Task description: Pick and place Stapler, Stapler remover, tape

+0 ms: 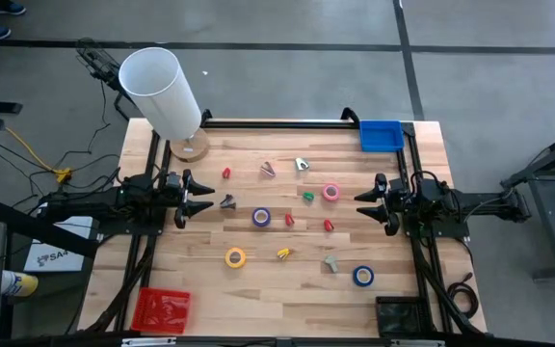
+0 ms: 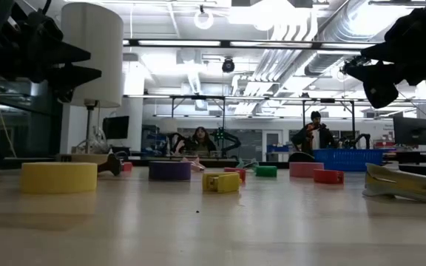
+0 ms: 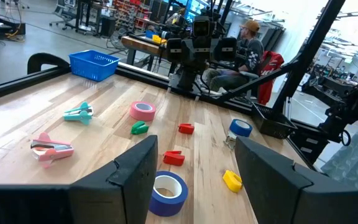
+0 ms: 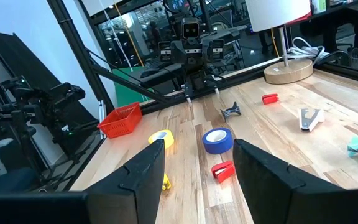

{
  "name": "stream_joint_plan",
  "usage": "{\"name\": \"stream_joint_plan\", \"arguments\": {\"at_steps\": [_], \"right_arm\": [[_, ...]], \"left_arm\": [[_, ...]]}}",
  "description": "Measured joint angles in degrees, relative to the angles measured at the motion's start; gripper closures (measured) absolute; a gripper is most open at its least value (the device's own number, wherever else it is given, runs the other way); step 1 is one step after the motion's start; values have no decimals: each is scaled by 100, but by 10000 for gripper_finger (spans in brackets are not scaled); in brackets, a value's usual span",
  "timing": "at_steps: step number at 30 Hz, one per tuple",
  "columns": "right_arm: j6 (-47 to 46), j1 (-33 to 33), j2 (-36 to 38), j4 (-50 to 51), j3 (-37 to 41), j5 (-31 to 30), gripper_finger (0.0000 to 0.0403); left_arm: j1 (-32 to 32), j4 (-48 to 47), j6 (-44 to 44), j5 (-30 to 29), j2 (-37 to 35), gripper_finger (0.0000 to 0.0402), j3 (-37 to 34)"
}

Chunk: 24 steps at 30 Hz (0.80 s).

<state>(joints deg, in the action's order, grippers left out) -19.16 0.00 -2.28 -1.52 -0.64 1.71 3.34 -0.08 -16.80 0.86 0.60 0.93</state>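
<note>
Purple tape [image 1: 261,217] between both open hands.

Pale striped wood is shown on the counter [image 1: 287,289]. Tape rolls are coloured pink [image 1: 331,192], purple [image 1: 261,217], yellow [image 1: 235,257], blue [image 1: 363,276]; bins are red [image 1: 162,308] lower left, blue [image 1: 381,135] upper right.

The worktop [image 1: 287,289] was pale butcher-block wood, its planks smooth with a soft sheen. The blue basket [image 1: 381,136] at the far right and the red basket [image 1: 162,308] at the near left looked like perforated plastic. The lamp [image 1: 165,90] wore a smooth, matt white shade on a round wooden base. Both pincers had matt black plastic-looking fingers [image 3: 132,180].
</note>
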Motion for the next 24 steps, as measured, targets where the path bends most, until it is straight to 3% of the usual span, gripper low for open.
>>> {"name": "stream_joint_plan", "arguments": {"at_steps": [21, 24], "right_arm": [[-33, -2, -1, -9, -1, 16, 221], [-596, 1, 0, -19, 0, 59, 221]], "left_arm": [[2, 0, 0, -2, 2, 188, 0], [2, 0, -2, 0, 1, 188, 0]]}}
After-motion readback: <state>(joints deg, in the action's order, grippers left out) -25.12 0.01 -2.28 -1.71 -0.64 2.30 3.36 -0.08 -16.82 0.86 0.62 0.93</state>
